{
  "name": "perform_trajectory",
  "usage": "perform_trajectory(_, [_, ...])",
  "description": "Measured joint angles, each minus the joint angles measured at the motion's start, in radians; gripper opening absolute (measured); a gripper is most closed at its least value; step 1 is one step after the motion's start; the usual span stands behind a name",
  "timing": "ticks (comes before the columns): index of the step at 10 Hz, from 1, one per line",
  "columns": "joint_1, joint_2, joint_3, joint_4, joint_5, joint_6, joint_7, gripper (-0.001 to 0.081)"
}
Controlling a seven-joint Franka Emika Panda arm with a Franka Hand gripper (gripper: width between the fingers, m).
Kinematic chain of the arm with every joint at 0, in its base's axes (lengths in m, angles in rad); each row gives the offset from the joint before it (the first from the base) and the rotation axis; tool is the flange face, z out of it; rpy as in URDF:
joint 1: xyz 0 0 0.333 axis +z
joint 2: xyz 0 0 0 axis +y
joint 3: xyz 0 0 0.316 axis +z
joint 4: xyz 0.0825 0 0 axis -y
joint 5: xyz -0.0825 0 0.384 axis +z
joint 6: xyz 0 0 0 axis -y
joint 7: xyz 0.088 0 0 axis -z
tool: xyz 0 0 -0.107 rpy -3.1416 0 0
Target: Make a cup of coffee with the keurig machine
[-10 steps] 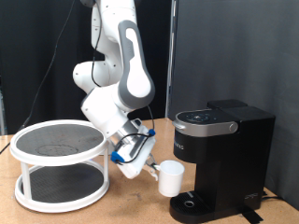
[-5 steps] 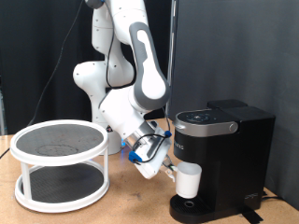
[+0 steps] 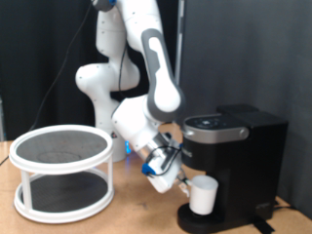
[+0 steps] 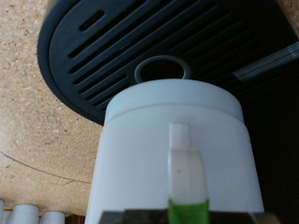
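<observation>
- Where the white arm (image 3: 146, 68) bends down toward the keurig machine (image 3: 229, 161), the gripper (image 3: 178, 182) sits low at the machine's front, on the exterior view's left side of it
- The gripper is clamped on the cup (image 3: 203, 195): in the wrist view a finger (image 4: 185, 177) with a green strip lies flat against the near wall of the cup (image 4: 174, 149), and in the exterior view the cup sits right at the fingertips
- The cup is a plain white mug, upright, held under the machine's overhanging head and just over the round black drip base (image 3: 200, 216); whether its bottom touches the base cannot be told from the exterior view
- In the wrist view the slotted black grille of the drip base (image 4: 103, 51) fills the space beyond the cup, with a ring-shaped mark (image 4: 162, 70) on it just past the cup's rim
- The machine's lid is down, and its silver-rimmed top panel (image 3: 214, 123) faces up
- A two-tier round white rack (image 3: 60, 174) with dark mesh shelves stands on the wooden table (image 3: 127, 214), well apart from the machine, at the exterior view's left
- A strip of the cork-like tabletop (image 4: 37, 140) shows beside the drip base in the wrist view
</observation>
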Motion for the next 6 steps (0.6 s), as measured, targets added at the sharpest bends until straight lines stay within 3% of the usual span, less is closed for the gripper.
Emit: perform_trajectory(6, [-0.001, 0.054, 0.006, 0.013, 0.030, 0.010, -0.038, 0.0007])
